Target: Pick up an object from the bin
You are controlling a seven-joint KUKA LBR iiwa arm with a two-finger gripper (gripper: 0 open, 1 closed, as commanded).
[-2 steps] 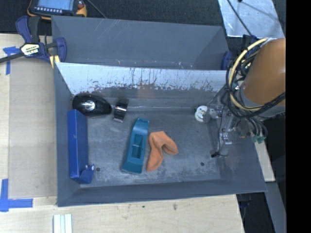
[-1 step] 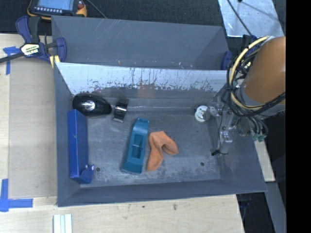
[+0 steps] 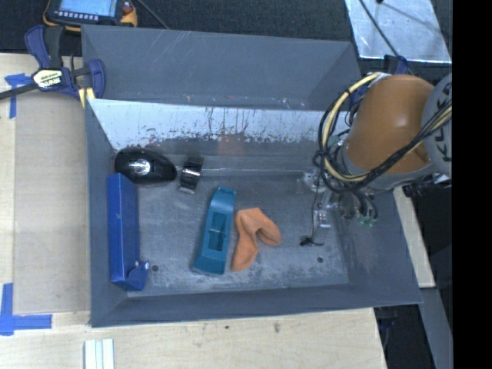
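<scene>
Picking step: approach, as a judgement (every thing lies on the floor of the bin [image 3: 231, 68], none lifted); the tool [image 3: 313, 239] hangs low over bare grey floor with no thing under it.
Landmark: the blue dispenser-shaped block [image 3: 216, 231], lying lengthways about mid-floor; every place below is told from it.
Nearest thing: a crumpled orange piece [image 3: 252, 238], soft-looking, touching the block's right flank; it lies between the block and the tool, clear of the tool.
Tool state: whether it stands apart or together cannot be told (its tip is a thin dark shape against the floor); nothing is seen in it, and it sits to the block's right, beyond the orange piece.
Other things: a black computer mouse [image 3: 144, 166] up and to the left of the block, near the back wall; a small dark-and-silver clip [image 3: 190, 175] between the mouse and the block's upper end; a long blue bar [image 3: 121, 233] well to the block's left, along the bin's side wall.
Next move: likely a shift toward the block's side, onto the orange piece, then a descent astride it.
Handling: the orange piece should fold and give under a pinch; the block looks rigid and would want a grip across its narrow width.
Risk: closing where the two touch could catch both.
</scene>
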